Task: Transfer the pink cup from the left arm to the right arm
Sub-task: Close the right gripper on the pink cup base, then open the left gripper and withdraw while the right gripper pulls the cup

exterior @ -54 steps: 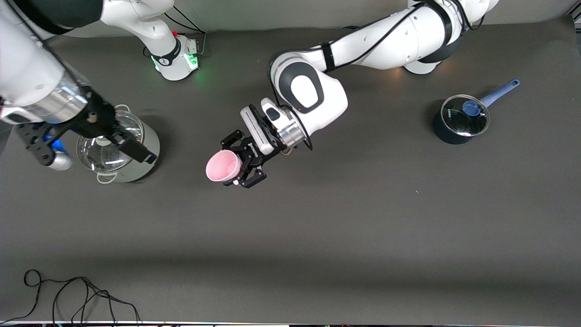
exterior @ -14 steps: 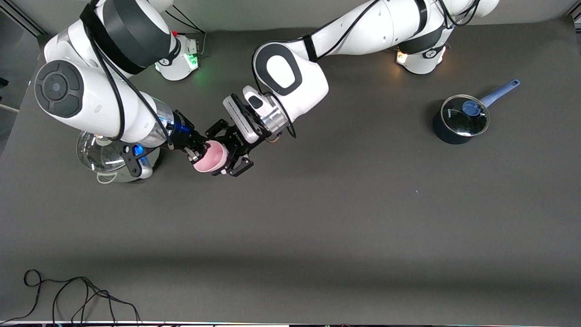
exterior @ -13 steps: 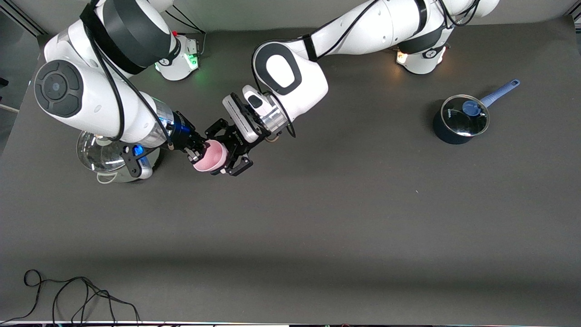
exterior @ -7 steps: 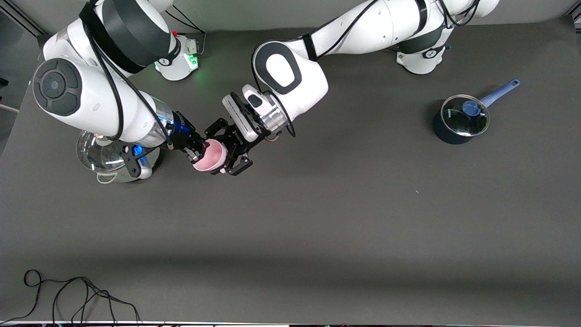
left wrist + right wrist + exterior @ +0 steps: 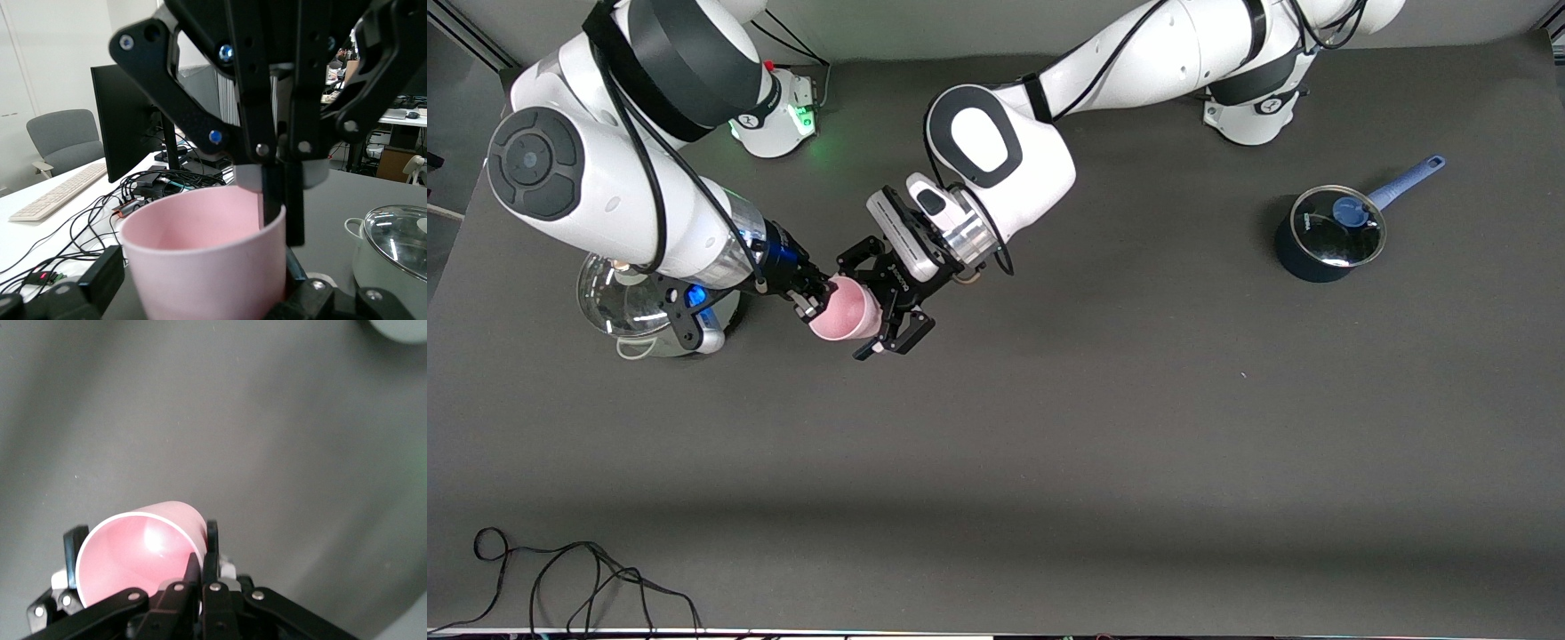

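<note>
Pink cup [image 5: 845, 309] up in the air, upright, mouth up, over the table's middle strip toward the right arm's end, just beside the steel lidded pot [image 5: 645, 307]. Right gripper [image 5: 811, 298] clamped on the cup's rim wall, one finger inside, one outside, seen pinching in the right wrist view [image 5: 197, 568]. Left gripper [image 5: 882, 304] spread wide around the cup's base end, claw fingers [image 5: 907, 334] standing apart from the pink wall; no hold left there. Handover judged nearly done: cup carried by right arm alone.

Handling, judged: light, thin-walled, stiff plastic-looking tumbler, smooth and tapered, so apt to slide out of a side squeeze toward the narrow end. Rim pinch best, wall between the pads, as taken now; moderate force, wall may flex. Risk: left claw brushing the cup on pulling away and twisting it in the one-point pinch.

Blue saucepan [image 5: 1327, 236] near the left arm's end of the table, well apart. Black cable [image 5: 560, 578] at the table's near corner.
</note>
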`<state>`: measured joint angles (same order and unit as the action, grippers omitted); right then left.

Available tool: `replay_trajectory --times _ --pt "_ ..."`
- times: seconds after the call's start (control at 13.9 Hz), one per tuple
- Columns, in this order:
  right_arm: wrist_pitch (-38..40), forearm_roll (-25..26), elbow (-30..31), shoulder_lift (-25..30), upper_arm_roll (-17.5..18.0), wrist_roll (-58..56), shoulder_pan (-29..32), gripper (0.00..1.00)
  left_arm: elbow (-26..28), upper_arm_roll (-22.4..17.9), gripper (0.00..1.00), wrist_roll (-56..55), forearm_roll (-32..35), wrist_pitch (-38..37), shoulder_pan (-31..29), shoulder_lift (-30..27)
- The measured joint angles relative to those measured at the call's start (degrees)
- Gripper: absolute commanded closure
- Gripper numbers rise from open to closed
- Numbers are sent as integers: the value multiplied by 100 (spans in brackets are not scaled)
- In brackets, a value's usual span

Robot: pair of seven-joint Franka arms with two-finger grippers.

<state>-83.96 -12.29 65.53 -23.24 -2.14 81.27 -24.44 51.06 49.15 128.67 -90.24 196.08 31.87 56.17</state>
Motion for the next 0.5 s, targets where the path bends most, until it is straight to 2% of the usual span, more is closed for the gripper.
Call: replay_trajectory --times 0.29,0.5 --pt "-12 575 -263 -181 -22 -391 22 100 -5 -49 0 -1 31 17 -30 -16" --pt "-143 799 -359 -239 -101 -1047 235 100 14 -119 0 0 146 21 -157 -53"
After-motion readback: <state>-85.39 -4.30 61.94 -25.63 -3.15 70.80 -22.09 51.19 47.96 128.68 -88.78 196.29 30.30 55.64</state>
